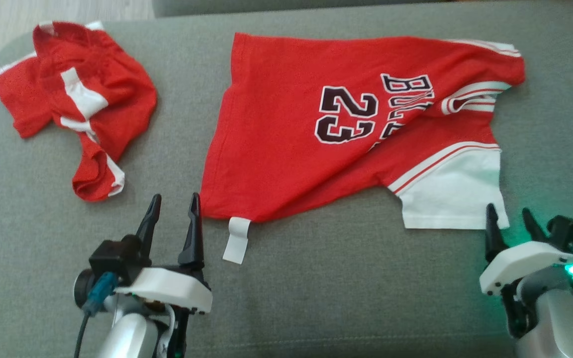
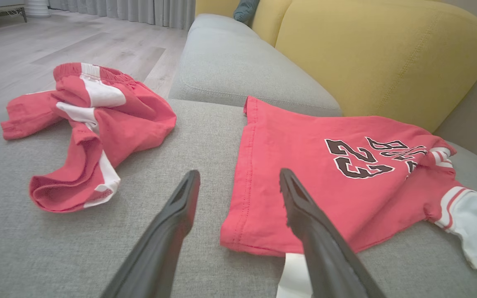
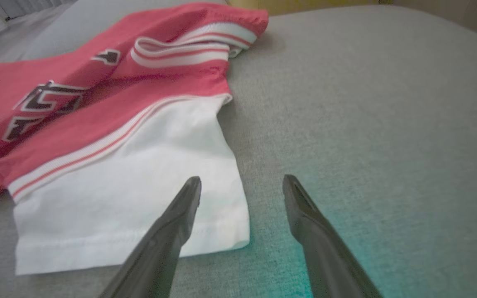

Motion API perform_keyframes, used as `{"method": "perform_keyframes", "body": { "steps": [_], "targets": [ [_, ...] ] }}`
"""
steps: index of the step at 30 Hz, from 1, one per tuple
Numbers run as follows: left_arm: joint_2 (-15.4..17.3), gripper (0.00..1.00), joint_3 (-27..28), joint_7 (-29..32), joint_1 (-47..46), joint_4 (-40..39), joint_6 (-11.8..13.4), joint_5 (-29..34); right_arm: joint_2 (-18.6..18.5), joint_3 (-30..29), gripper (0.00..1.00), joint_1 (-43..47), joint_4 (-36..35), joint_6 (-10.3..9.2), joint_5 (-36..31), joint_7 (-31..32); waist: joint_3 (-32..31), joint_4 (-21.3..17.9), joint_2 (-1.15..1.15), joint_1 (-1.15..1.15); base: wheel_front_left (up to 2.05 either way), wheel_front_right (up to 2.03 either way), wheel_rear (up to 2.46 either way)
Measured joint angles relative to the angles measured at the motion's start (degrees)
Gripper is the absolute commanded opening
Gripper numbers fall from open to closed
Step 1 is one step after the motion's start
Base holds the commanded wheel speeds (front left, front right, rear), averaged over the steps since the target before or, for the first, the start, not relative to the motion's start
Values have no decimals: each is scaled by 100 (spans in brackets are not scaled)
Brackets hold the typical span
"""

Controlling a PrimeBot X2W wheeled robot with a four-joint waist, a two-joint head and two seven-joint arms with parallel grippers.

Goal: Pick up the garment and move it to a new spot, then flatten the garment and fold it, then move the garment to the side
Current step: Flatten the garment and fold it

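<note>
**Seat cushion.** The grey sofa seat (image 1: 316,298) carries all items. In the left wrist view a yellow backrest (image 2: 387,54) rises behind its far edge, and wood floor (image 2: 56,41) lies beyond its left end.

**Jersey.** The red jersey (image 1: 286,149) lies spread across the centre and right of the seat. Its hem faces the left end and its shoulders face the right end. It is not flat: a diagonal crease runs through the chest lettering, and the black-and-white "23" lies sideways. One white sleeve (image 1: 450,194) extends toward the near edge at the right.

**Shorts.** A pair of red shorts (image 1: 92,99) with white panels lies crumpled at the far-left corner of the seat, apart from the jersey.

**Left gripper.** The left gripper (image 1: 175,196) hovers close to the near edge, just beside the near hem corner of the jersey. Its fingers stand apart and hold nothing. In the left wrist view the gripper (image 2: 239,173) straddles the line of the hem edge. Contact with the cloth cannot be determined.

**Right gripper.** The right gripper (image 1: 508,209) sits at the near-right corner of the white sleeve, fingers spread, empty. In the right wrist view (image 3: 242,179) one finger overlaps the sleeve edge and the other is over bare cushion. A green lamp on the wrist tints the fabric there.

**Label.** A white label (image 1: 237,240) projects from the jersey's near side edge toward the near edge, just beside the left gripper.
</note>
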Motion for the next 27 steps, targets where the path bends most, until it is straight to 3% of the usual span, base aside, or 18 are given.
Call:
{"method": "perform_keyframes", "body": {
  "steps": [5,6,7,9,10,15,27],
  "targets": [
    [-10,100,19,0,-101,-25,-23,21,-20,110,98,-162,450,0,121,65,186,82,0,-1,0,0,0],
    [-11,100,21,0,-102,-32,-27,46,-27,137,80,-217,495,0,166,64,200,90,0,-1,0,0,0],
    [-12,100,23,0,-102,-32,-29,48,-34,170,53,-255,534,0,208,43,201,91,0,0,0,0,0],
    [-14,100,40,0,-103,-34,-29,56,-41,276,27,-288,578,0,255,23,186,75,0,-1,0,0,0],
    [-14,100,53,0,-101,-35,-27,57,-40,338,0,-288,577,0,281,12,177,57,0,-1,0,0,0],
    [-7,100,77,1,-94,10,-78,79,-4,453,0,-246,435,0,352,-138,126,-109,0,-1,0,0,0],
    [-1,100,75,436,-51,285,-122,-233,1,-114,0,376,-1055,0,196,-91,97,-485,0,-1,0,0,0]
  ]
}}
